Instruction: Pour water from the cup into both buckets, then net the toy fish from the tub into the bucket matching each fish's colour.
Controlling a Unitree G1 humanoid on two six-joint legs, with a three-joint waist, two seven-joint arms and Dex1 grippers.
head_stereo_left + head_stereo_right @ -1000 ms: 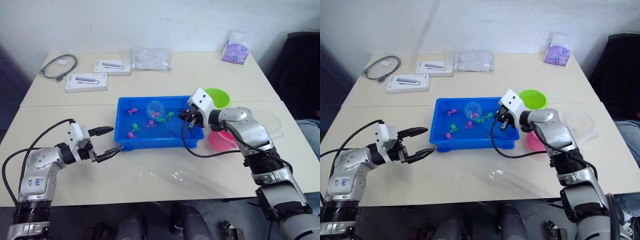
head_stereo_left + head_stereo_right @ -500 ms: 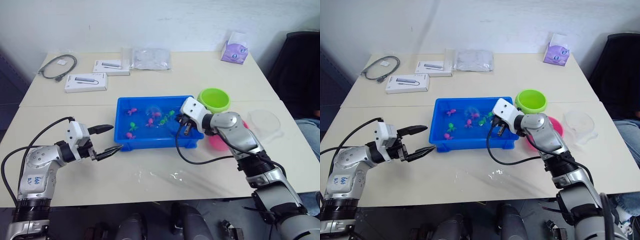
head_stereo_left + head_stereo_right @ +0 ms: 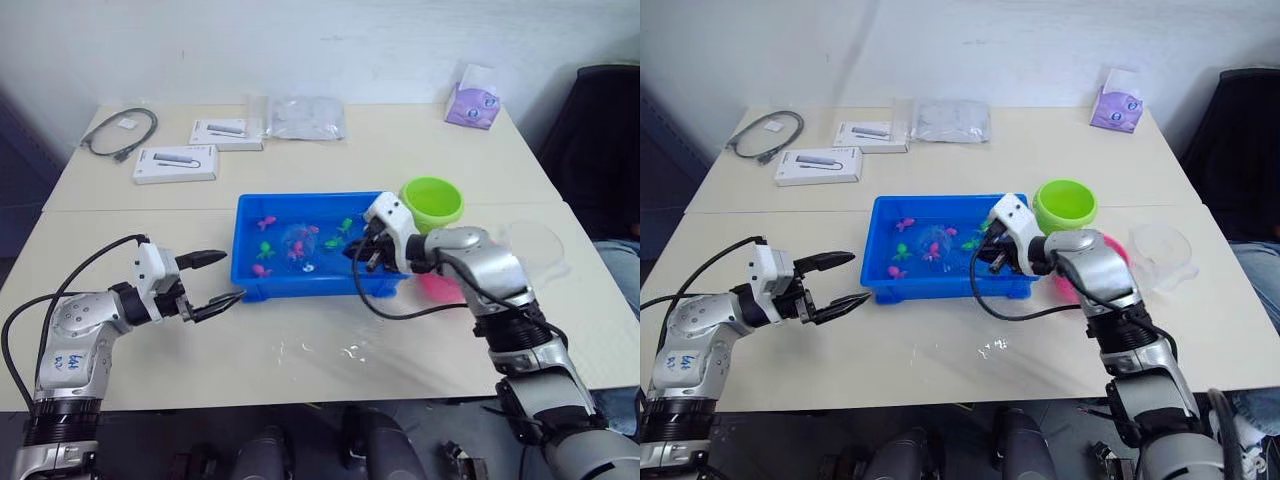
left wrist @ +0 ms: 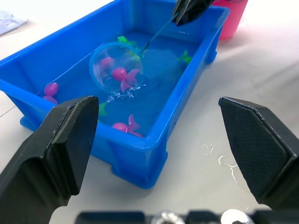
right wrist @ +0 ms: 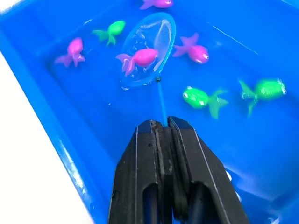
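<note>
While the right gripper (image 5: 163, 128) was clamped on the thin handle of the net (image 5: 148, 56), the hoop sat in the water of the tub (image 3: 250, 283) around a pink fish (image 5: 140, 58). Light, wet and slick, that fish would likely slide off unless the hoop rose level. Beside the tub's near-left corner, the left gripper (image 3: 219, 279) hung spread and empty.

You have one blue tub (image 3: 250, 278), one net (image 5: 148, 50), two buckets, a green one (image 3: 432, 200) and a pink one (image 3: 1108, 252), and one clear cup (image 3: 1161, 250). In the right wrist view you can count four pink fish (image 5: 140, 58) and three green fish (image 5: 202, 98). Farther back on the bench (image 3: 420, 140) are two white boxes (image 3: 175, 163), one cable (image 3: 118, 130), one clear bag (image 3: 298, 117) and one tissue box (image 3: 471, 98).
</note>
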